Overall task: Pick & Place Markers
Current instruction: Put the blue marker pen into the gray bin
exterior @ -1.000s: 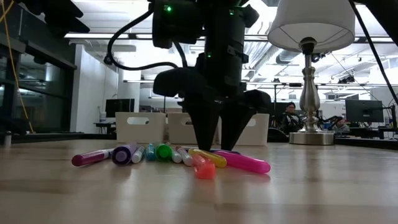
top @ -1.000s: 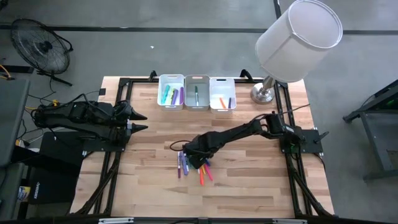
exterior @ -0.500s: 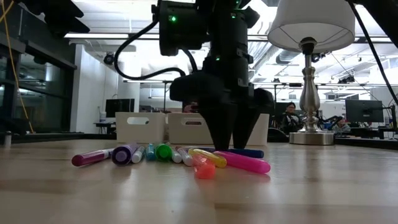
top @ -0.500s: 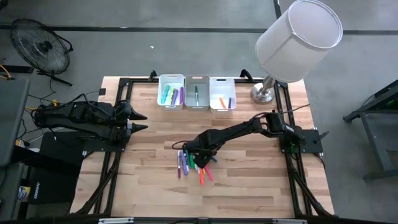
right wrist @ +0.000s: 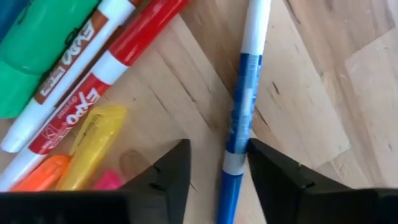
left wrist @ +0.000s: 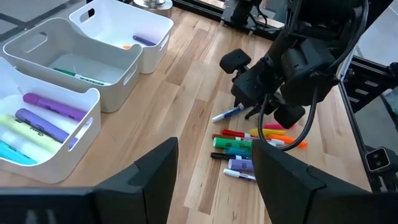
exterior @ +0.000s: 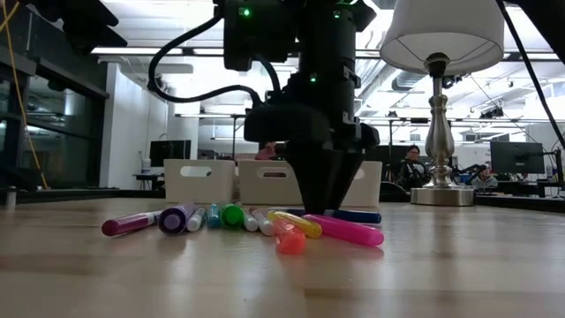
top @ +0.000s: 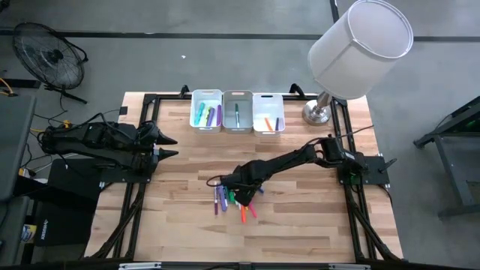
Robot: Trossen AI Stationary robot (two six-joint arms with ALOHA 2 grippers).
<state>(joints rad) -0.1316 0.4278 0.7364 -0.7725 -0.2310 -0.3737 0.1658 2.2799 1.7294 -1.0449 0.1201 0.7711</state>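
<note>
on the table [top: 180, 225], blue marker [right wrist: 239, 124] lies lengthwise between the right tool [right wrist: 214, 165] fingers.

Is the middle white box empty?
No. The middle bin has one green marker lying inside it.

Bins: three white plastic bins [left wrist: 93, 59] on the pale wooden table [left wrist: 186, 112], holding purple, green and yellow pens.
Markers: loose coloured markers [left wrist: 249, 146] clustered below the right gripper [left wrist: 258, 112].
Left gripper [left wrist: 214, 177]: fingers apart.
</note>
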